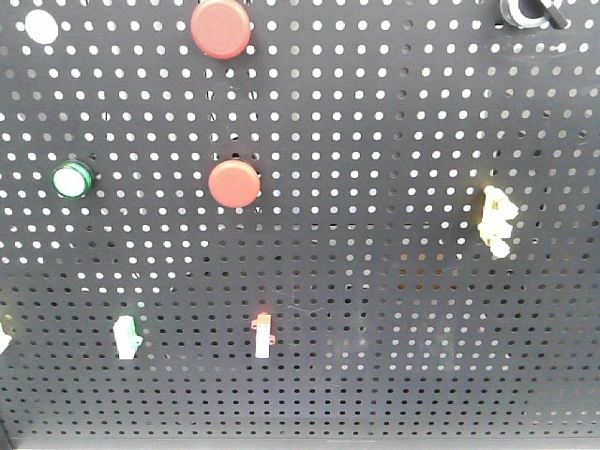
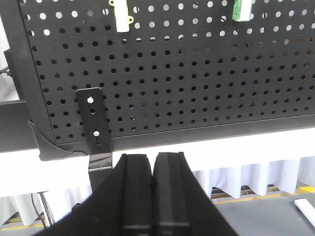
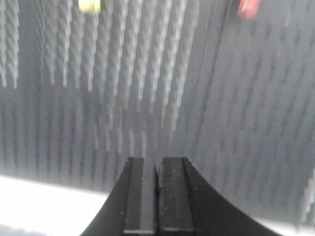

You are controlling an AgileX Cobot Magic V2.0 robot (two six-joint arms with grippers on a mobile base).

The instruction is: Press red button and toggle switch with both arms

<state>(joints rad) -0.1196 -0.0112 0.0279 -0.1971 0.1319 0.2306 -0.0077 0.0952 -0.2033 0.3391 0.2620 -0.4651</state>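
Observation:
The larger red button (image 1: 221,28) sits at the top of the black pegboard (image 1: 375,141). A slightly smaller red button (image 1: 233,183) is below it. Small switches are mounted on the board: a yellow one (image 1: 495,220) at right, a red-and-white one (image 1: 263,335) and a green-and-white one (image 1: 127,337) lower down. Neither gripper shows in the front view. My left gripper (image 2: 153,156) is shut and empty, below the board's bottom edge. My right gripper (image 3: 157,160) is shut and empty, facing the board in a motion-blurred view.
A green button (image 1: 72,178) and a white round part (image 1: 40,26) sit at the left. A black object (image 1: 530,11) is cut off at the top right. A black bracket (image 2: 95,120) holds the board's lower corner. White drapes (image 2: 256,179) hang below.

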